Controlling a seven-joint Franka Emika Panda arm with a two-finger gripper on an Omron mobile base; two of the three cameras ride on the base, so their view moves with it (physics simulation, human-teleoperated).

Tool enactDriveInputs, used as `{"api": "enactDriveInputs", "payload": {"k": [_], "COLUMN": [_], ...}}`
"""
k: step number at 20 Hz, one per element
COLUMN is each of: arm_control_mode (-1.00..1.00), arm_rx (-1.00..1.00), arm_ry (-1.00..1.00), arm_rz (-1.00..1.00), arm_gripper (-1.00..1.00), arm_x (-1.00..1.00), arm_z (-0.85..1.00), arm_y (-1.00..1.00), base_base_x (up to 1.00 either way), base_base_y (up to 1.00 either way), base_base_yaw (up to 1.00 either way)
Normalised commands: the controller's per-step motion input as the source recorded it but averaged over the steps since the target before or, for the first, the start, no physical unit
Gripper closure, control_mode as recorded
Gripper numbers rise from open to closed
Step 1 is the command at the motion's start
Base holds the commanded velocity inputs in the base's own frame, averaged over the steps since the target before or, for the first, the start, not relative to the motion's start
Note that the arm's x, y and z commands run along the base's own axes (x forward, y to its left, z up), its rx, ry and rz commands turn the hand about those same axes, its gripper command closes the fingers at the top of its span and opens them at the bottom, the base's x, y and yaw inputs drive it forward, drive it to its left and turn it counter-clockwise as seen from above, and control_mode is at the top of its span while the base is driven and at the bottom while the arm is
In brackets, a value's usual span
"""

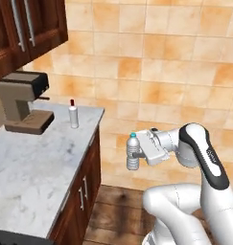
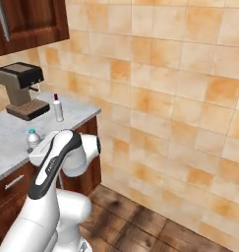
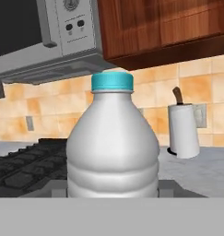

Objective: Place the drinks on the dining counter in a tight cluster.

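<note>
Gripper point(image 1: 137, 155): clamped on the water bottle point(image 1: 133, 151), holding it upright in the air off the worktop's point(image 1: 36, 167) right edge.
Water bottle: blue cap up, at 6 o'clock in the hand view.
White bottle point(image 1: 73, 116): upright on the worktop, at 3 o'clock of the coffee machine point(image 1: 23, 101).
Paper towel point(image 3: 183, 129): at 3 o'clock of the water bottle in the hand view.

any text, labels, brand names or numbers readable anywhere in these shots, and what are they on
No readable text anywhere.
Robot arm: a small grey marking on the dark band, too blurred to read.
Microwave: a dial and two buttons on its panel, no legible signs.
Water bottle held in the hand: no label visible.
White red-capped bottle: no label visible.
Coffee machine and paper-towel roll: plain, no markings.
</note>
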Motion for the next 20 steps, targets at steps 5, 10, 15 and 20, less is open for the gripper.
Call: {"api": "enactDriveInputs", "payload": {"k": [5, 10, 15, 20], "arm_control_mode": [1.00, 1.00, 1.00, 1.00], "arm_rx": [0.00, 0.00, 0.00, 0.00], "arm_ry": [0.00, 0.00, 0.00, 0.00], "arm_rz": [0.00, 0.00, 0.00, 0.00], "arm_gripper": [1.00, 1.00, 1.00, 1.00], "arm_x": [0.00, 0.00, 0.00, 0.00], "arm_z": [0.00, 0.00, 0.00, 0.00], "arm_y": [0.00, 0.00, 0.00, 0.00], "base_base_x": [0.10, 0.10, 0.17, 0.22], "base_base_y": [-0.10, -0.08, -0.03, -0.07], "base_base_yaw": [-0.66, -0.68, -0.66, -0.61]}}
